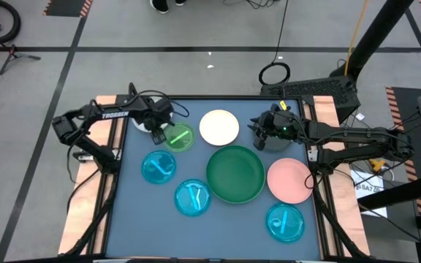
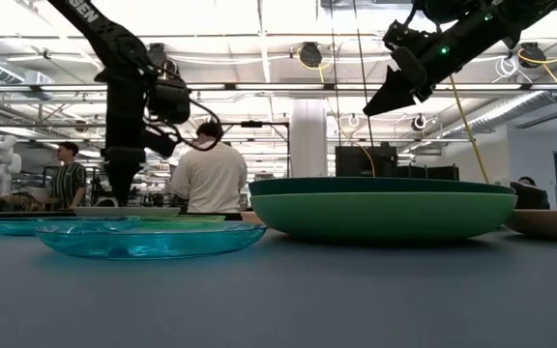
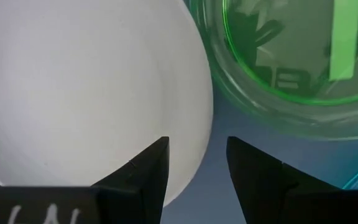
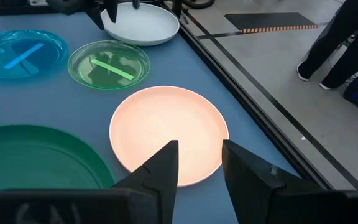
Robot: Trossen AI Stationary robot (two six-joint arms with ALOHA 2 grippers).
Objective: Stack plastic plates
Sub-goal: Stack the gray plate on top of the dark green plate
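The left gripper [image 1: 154, 126] hangs low at the far left corner of the table [image 1: 134, 219]; in its wrist view its fingers [image 3: 145, 174] stand apart over the rim of a pale plate [image 3: 86, 93], nothing between them; just beside that plate lies the small lime plate [image 1: 177, 137]. The right gripper [image 1: 263, 135] is raised over the far right part of the table, near the cream plate [image 1: 218, 127]; its fingers [image 4: 160, 168] are parted and hold nothing. The large green plates [image 1: 235, 174] sit nested near the middle, a darker one inside a lighter one in the low view; the pink plate [image 1: 291, 180] touches them on the right side. Three translucent cyan plates lie well apart: one on the left [image 1: 158, 167], one near the front centre [image 1: 193, 198], one at the front right [image 1: 285, 222]. A person [image 2: 207, 176] stands in the room beyond the table.
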